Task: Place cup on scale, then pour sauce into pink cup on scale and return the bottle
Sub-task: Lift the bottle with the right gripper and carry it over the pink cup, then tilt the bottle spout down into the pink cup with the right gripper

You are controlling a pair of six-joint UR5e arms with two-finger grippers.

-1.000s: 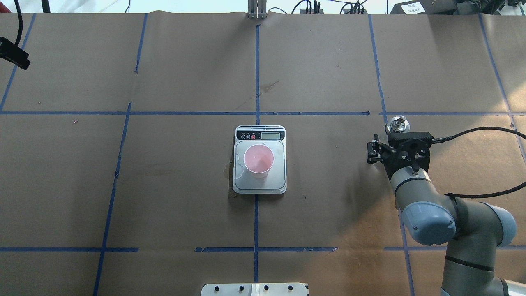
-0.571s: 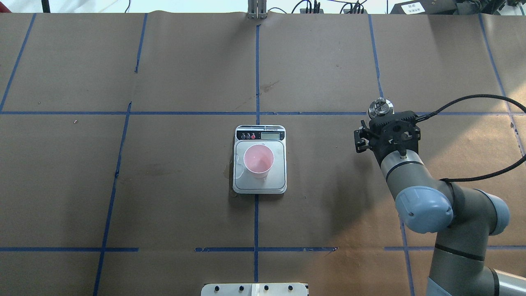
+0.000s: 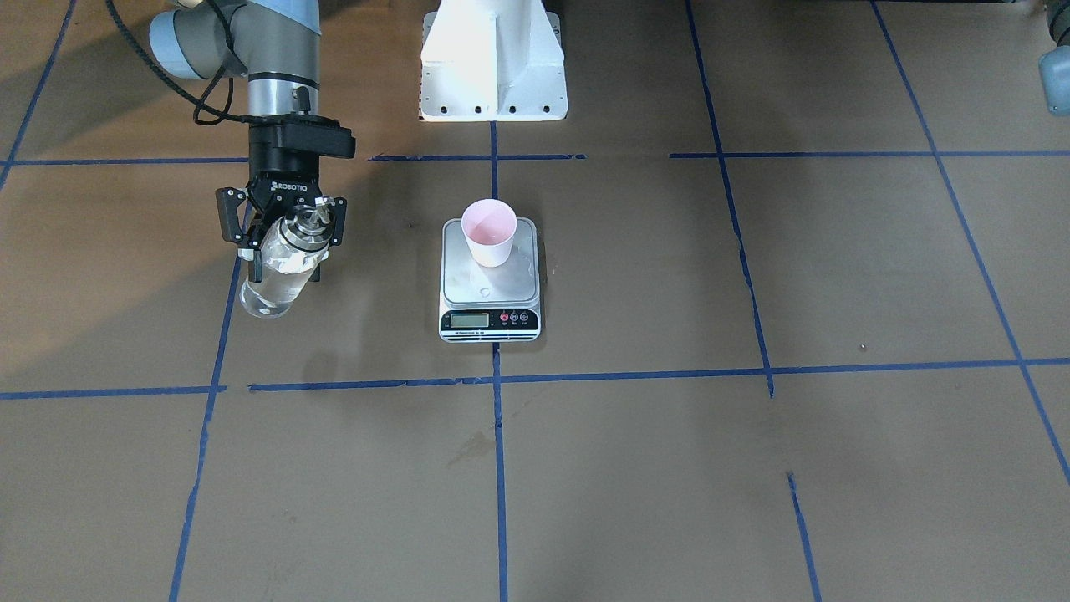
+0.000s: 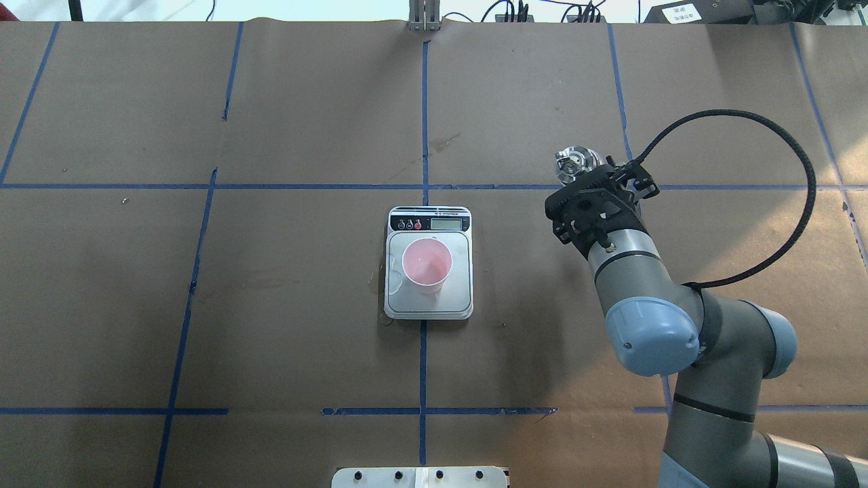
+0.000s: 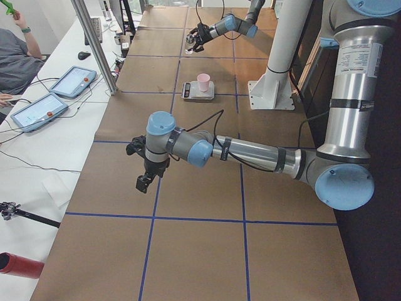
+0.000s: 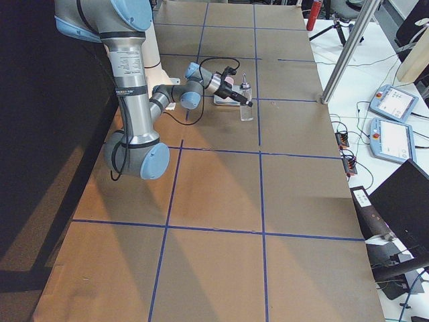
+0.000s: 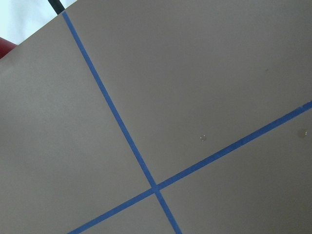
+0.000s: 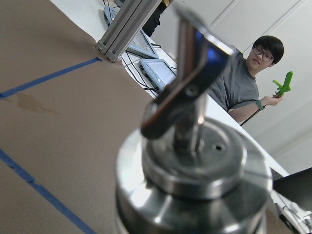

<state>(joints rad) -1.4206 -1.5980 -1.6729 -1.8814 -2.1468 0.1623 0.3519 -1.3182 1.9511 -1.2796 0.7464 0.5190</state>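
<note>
Big brown table (image 3: 752, 468) w/ blue tape lines. Right arm (image 4: 651, 325) reaches out on the robot's right side. Left arm (image 5: 250, 153) stretches high over the table's left end, well apart from the rest. Scale (image 3: 468, 288) sits mid-table, screen side away from the robot. Right gripper (image 3: 287, 251) is clamped on the glass bottle (image 3: 274, 280), spout up, well apart from the scale. Left gripper (image 5: 144, 182): can't tell if its fingers are spread or pinched. Pink cup (image 3: 490, 234) stands upright on the scale's steel top. Clear sauce (image 3: 267, 297) is in the bottle.
</note>
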